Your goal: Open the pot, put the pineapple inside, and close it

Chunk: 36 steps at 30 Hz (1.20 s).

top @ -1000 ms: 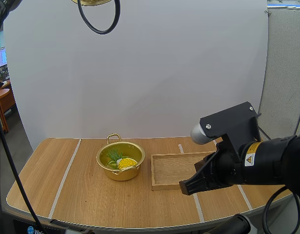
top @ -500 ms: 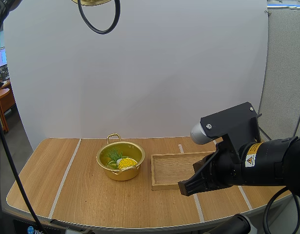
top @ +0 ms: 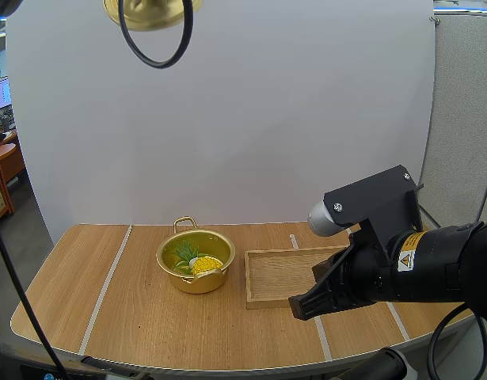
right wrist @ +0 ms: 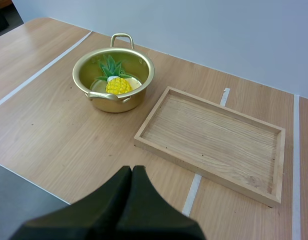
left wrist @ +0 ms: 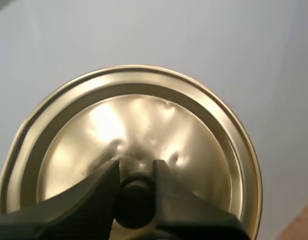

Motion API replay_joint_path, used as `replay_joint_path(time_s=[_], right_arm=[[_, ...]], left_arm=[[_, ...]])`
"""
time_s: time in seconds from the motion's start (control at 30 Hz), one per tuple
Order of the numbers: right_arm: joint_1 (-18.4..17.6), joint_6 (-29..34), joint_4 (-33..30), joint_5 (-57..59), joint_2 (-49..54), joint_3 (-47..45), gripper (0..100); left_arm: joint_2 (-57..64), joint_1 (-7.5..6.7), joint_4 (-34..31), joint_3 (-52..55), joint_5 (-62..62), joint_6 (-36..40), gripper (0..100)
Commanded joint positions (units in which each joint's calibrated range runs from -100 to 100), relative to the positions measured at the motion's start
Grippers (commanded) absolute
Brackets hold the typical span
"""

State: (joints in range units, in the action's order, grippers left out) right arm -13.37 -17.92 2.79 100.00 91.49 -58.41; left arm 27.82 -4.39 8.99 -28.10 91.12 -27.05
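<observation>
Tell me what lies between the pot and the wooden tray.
Nothing: bare table separates pot from tray, as the right wrist view shows.

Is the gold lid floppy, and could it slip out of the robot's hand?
Probably stiff: the lid looks like thin dented metal, so likely light. It may swing a little, since the left hand pinches only its small knob.

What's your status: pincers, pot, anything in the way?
Left pincer shut on lid, held high above table. Right pincer shut, empty, near tray. Pineapple in open pot. Nothing blocking pot.
</observation>
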Motion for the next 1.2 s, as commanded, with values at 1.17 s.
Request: replay_joint_path(time_s=[1.17], right_arm=[[0.19,-0.61,0.71,0.0,0.58,-0.22,0]], left_arm=[[-1.99,-0.13,8.51,28.11,8.88,3.77,0]])
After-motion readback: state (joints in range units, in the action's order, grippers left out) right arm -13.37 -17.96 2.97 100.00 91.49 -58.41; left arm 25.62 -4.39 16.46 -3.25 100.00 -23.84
